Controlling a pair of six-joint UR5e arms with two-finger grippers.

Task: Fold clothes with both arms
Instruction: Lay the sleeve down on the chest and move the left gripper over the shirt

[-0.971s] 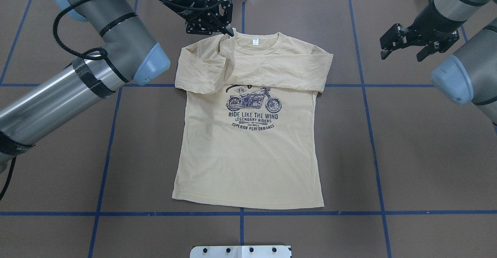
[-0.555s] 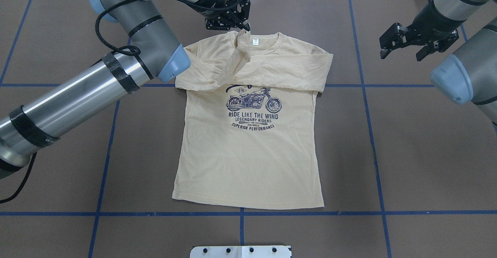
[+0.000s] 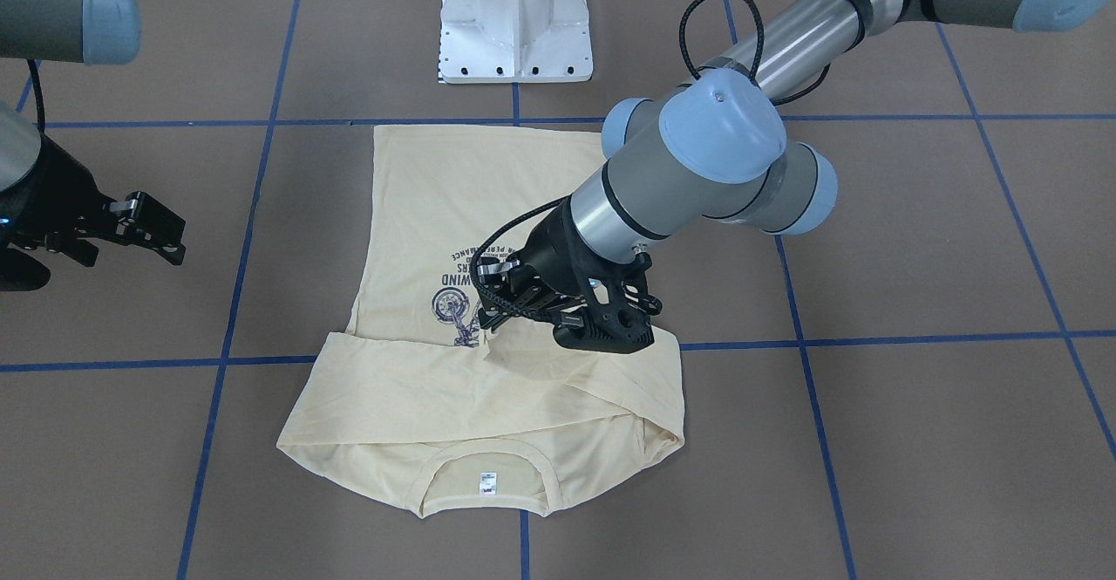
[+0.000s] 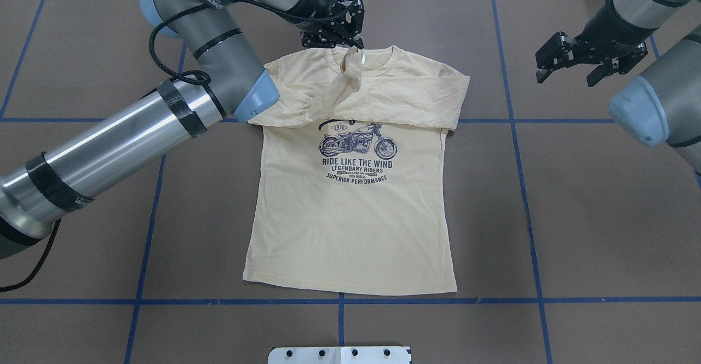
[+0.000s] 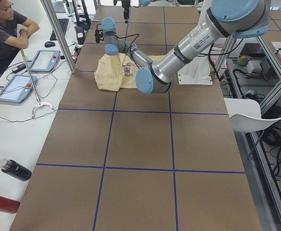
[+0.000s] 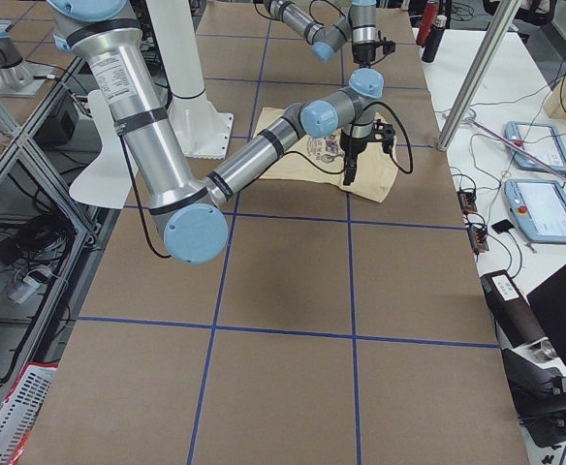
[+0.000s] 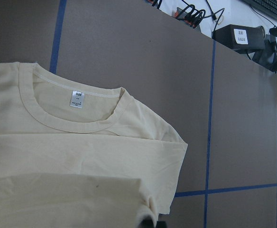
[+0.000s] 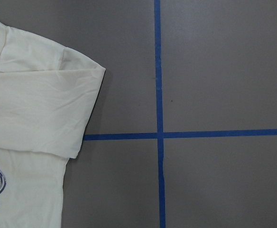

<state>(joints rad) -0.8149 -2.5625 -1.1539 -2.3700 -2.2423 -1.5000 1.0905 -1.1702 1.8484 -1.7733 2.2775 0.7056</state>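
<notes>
The cream-yellow shirt [image 4: 350, 216] lies flat, print side up, collar toward the far edge of the table. One sleeve is folded across the chest [image 4: 416, 98]. My left gripper [image 4: 353, 44] hovers over the collar, shut on the cuff of the other sleeve [image 4: 334, 87], which hangs stretched from it over the chest. From the front view the left gripper [image 3: 488, 323] is above the shirt [image 3: 418, 187]. The left wrist view shows the collar and white neck tag [image 7: 77, 99]. My right gripper [image 4: 569, 71] hangs open and empty over bare table, right of the shirt.
Blue tape lines [image 4: 526, 200] grid the brown table. The white pedestal base [image 4: 339, 354] stands at the near edge. A person [image 5: 6, 33] sits at a side desk with tablets [image 5: 16, 88] and bottles [image 5: 13, 169].
My left gripper has carried the sleeve cuff rightward, from above the shoulder to over the collar, pulling the sleeve across the chest. The right arm has stayed still.
</notes>
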